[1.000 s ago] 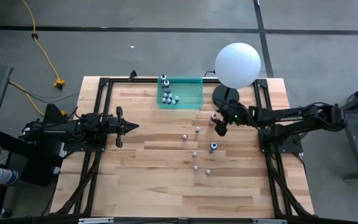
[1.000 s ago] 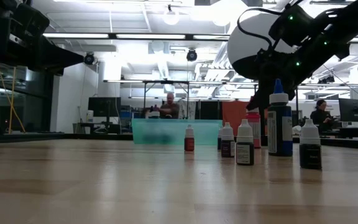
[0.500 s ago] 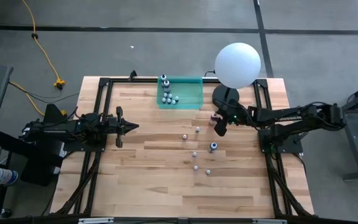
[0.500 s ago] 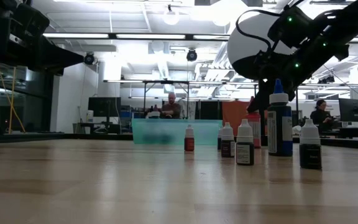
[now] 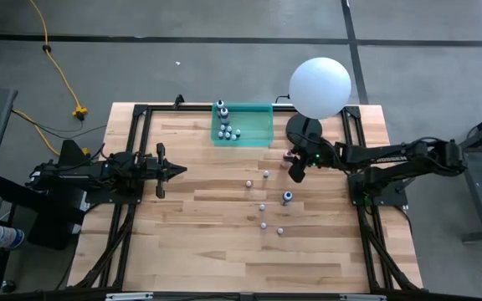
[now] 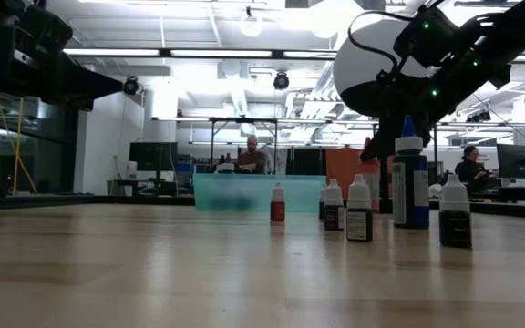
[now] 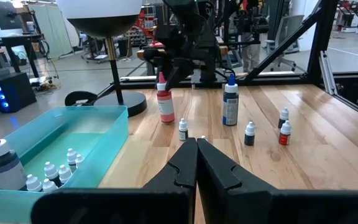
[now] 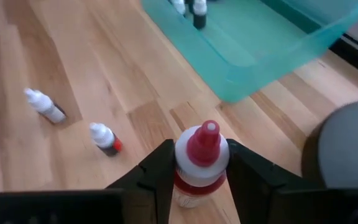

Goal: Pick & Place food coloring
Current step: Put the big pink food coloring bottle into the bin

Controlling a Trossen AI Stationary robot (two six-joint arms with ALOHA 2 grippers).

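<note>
The food coloring stands in two groups: several small bottles (image 5: pixel 262 207) loose on the wood, and several more inside the teal tray (image 5: pixel 258 125). A pink bottle with a red cap (image 8: pixel 201 162) stands upright near the lamp base, and my right gripper (image 8: pixel 201 158) is shut on it. In the high view that gripper (image 5: pixel 292 164) is just right of the pink bottle (image 5: pixel 289 155). A blue bottle (image 5: pixel 287 197) stands nearer the front. My left gripper (image 5: pixel 182 170) waits shut at the table's left, touching nothing. My right gripper pinches the pink bottle's white collar (image 8: pixel 194 160), just under the red cap, between its two fingers. The fingers come slanting down from the table's right side. The bottle stands upright with its base on the table.
A big white globe lamp (image 5: pixel 320 87) on a dark round base (image 5: pixel 303 128) stands right behind the pink bottle. The tray sits at the far edge, left of the lamp. Bare wood lies between the loose bottles and my left arm.
My right gripper's fingers have closed in on the pink bottle's top while the arm kept its place. The bottle still stands in the same spot on the table.
</note>
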